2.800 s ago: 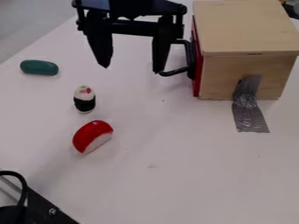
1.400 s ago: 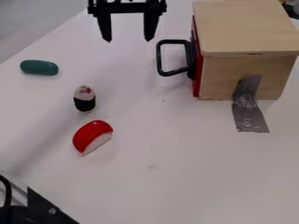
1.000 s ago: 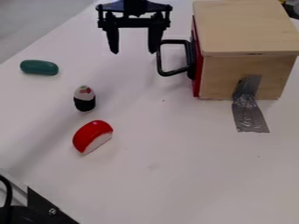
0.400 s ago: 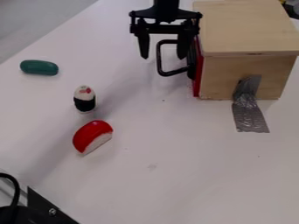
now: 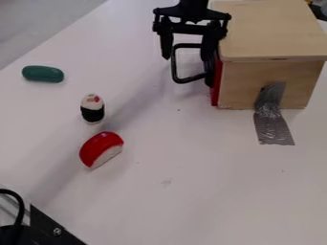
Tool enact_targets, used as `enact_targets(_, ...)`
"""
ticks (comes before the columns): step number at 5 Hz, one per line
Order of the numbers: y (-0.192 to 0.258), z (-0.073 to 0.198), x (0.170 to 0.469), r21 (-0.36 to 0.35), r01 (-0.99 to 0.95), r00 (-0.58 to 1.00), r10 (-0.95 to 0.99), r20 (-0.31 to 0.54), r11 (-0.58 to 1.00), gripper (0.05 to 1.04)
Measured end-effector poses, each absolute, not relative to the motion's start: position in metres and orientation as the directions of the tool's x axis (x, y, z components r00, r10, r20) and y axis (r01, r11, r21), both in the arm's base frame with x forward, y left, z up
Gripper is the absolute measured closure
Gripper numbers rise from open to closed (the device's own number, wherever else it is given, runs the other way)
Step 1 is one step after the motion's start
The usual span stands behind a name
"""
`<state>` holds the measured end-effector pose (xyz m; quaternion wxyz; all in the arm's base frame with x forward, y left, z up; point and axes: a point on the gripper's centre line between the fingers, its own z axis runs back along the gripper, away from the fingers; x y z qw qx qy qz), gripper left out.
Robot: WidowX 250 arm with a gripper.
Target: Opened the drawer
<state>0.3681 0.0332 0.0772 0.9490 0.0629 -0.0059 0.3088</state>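
Gripper (image 5: 186,59): open, the two fingers spread wide and well apart; nothing held between them. Fingertips point down at the black handle (image 5: 193,79) on the drawer's red front (image 5: 217,83). In the camera view one finger lies just outside the handle's outer bar, the other overlaps its inner end, close to the front. Contact with the handle: cannot tell (the slanted view hides the depth).

Arm (image 5: 193,5) enters from the top edge, wrist above the fingers, the whole hanging close to upright beside the left edge of the wooden box (image 5: 271,28).

Drawer: in the box, its red front up against the box's handle side; no opening seen. Grey tape (image 5: 273,119) runs from the box's near side down onto the white table (image 5: 191,191).

Also on the table, left of the box: green oblong piece (image 5: 43,73), white-and-black toy (image 5: 92,109), red-and-white toy (image 5: 102,149).
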Motion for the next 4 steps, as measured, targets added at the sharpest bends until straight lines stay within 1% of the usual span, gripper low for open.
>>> enact_targets(2,0.045,0.076,0.381,0.139,-0.585,0.811,0.577,0.093,0.799,0.086)
enact_targets(3,0.053,0.073,0.378,0.118,-0.599,0.801,0.589,0.108,0.792,0.086)
enact_targets(4,0.065,0.069,0.371,0.065,-0.628,0.777,0.623,0.087,0.775,0.085)
